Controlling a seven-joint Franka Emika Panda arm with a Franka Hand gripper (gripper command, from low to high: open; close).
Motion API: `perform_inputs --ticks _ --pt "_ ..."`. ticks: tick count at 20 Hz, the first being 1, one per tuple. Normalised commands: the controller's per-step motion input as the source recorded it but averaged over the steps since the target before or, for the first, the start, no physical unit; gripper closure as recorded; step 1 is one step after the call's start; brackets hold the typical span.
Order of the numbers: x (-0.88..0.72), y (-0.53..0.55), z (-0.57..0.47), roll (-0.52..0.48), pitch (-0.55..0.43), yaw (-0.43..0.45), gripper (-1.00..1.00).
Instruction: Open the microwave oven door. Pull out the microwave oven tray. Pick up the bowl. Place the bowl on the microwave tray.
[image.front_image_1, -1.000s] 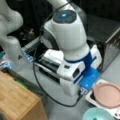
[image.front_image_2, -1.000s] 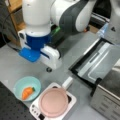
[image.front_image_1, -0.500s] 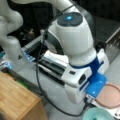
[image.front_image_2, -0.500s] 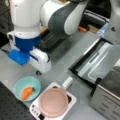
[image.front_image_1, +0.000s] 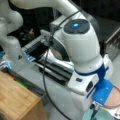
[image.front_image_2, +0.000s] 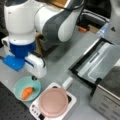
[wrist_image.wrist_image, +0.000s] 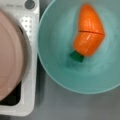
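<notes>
Orange carrot (wrist_image.wrist_image: 88, 37) in bowl (wrist_image.wrist_image: 75, 75) (wrist view and one front view)

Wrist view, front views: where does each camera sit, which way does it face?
A front view: raised, looks down past the arm onto the hand above the bowl.
A front view: raised, looks down on arm, hand, bowl, pink plate, open microwave oven door.
Wrist view: on the wrist, straight down into the bowl with carrot; no hand shows.
Shared: all three show bowl and plate.
</notes>
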Motion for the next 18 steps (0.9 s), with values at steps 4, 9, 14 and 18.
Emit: perform_inputs --ticks 4,9,14,18 --pt "0.45 -0.44 0.13 -0.139 0.284 0.157 -1.00" --pt "0.47 -0.41 0.19 -0.082 0.294 0.195 -1.00" --pt "0.42 -0.30 0.17 -0.045 0.296 0.189 -1.00" --pt "0.37 -0.23 0.02 -0.006 0.259 0.153 -1.00"
